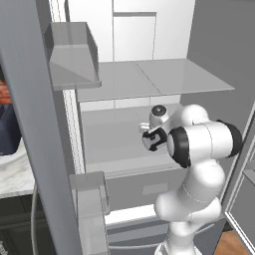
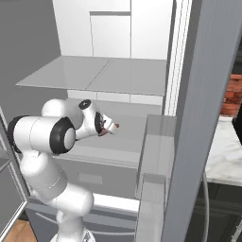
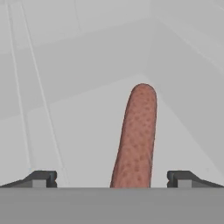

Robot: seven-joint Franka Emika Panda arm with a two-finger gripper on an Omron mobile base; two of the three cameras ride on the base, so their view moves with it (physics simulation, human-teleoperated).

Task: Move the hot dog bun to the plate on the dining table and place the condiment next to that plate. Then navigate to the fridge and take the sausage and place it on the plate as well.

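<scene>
Sausage lies on a pale grey fridge shelf, seen from the hand camera as a reddish-brown, speckled length running away from the lens, its rounded far end toward the back of the compartment and its near end low in the picture, between the two dark fingertips. The fingertips stand wide apart, one on each side of the sausage, with bare shelf showing between each tip and the meat, so the claw is spread and pinches nothing. From the right base camera a small reddish tip of the sausage shows just past the gripper, low over the same shelf. The fridge stands open, with a white interior, a wider shelf above and a drawer front below the shelf where the sausage rests. From the left base camera the white arm bends in from the lower right and the gripper reaches into the middle compartment, with a door bin on the open door at the left.
</scene>
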